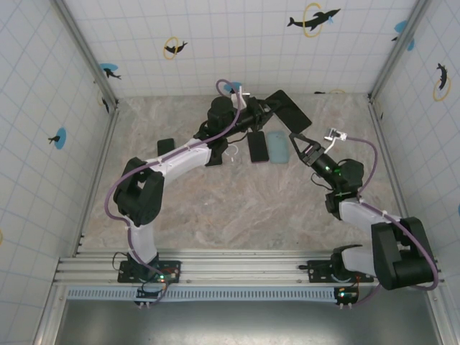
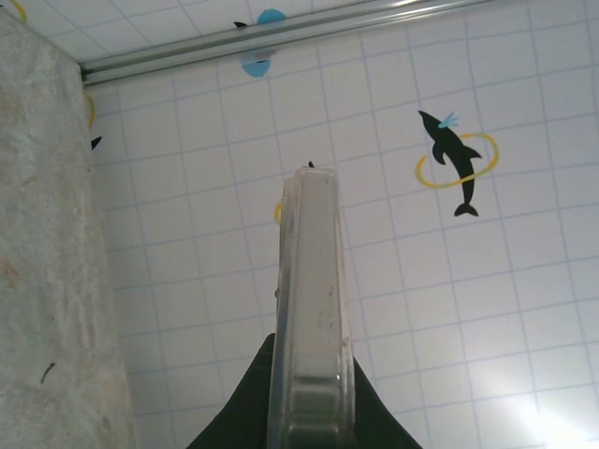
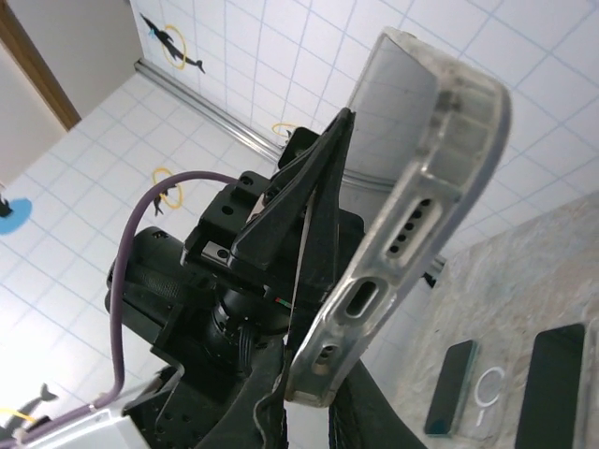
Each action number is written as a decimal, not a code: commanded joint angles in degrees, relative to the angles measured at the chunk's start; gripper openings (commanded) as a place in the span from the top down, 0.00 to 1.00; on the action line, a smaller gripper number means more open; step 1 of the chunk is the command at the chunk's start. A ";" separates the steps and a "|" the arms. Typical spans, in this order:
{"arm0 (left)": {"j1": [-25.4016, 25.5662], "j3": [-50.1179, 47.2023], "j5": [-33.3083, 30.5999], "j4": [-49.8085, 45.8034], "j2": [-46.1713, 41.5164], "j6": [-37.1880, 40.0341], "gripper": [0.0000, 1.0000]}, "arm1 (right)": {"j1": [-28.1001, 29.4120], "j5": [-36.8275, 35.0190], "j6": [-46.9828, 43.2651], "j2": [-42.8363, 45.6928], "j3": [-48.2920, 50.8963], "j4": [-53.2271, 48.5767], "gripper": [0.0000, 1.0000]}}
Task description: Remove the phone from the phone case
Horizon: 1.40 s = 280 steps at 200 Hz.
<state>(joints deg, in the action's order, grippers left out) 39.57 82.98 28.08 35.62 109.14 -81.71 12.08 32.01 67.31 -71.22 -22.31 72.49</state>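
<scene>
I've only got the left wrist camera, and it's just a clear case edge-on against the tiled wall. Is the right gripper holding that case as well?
Observer: Yes. The right gripper is shut on the port end of the phone case, while the left gripper clamps another edge.
Operator: Is the phone in it?
Observer: Seen from above, its upper face is dark like a screen, so probably yes.
Operator: Anything lying nearby?
Observer: A black phone and a pale blue slab lie side by side on the table, nearer the arms than the held case.
</scene>
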 commanded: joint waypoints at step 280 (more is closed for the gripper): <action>-7.57 -1.17 33.84 -17.48 -11.93 62.34 1.00 | -8.11 28.49 -81.93 5.21 -21.16 -71.39 0.49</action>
<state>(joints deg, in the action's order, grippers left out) 33.04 82.13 53.82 19.38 102.13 -34.54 1.28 58.67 4.27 -64.82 -38.28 15.73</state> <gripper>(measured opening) 0.123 0.504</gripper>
